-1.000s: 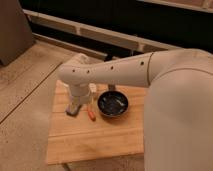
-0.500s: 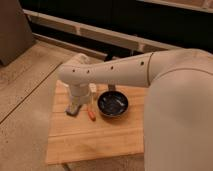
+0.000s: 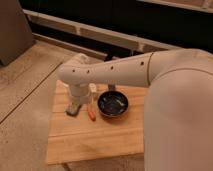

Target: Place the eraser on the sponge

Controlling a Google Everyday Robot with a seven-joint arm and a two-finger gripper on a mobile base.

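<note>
My arm reaches from the right across a wooden board, and its wrist bends down at the board's left side. The gripper (image 3: 76,101) points straight down, right over the sponge (image 3: 71,110), a small flat blue-grey pad near the left edge. The wrist covers only part of the sponge. I cannot pick out the eraser; the arm's end hides the spot where the gripper overlaps the sponge in my view.
A black round pan (image 3: 113,104) sits mid-board, just right of the gripper. A thin orange-red pen (image 3: 91,114) lies between pan and sponge. A small pale object (image 3: 93,89) stands behind the pen. The wooden board (image 3: 90,142) rests on a speckled floor, with a dark railing behind.
</note>
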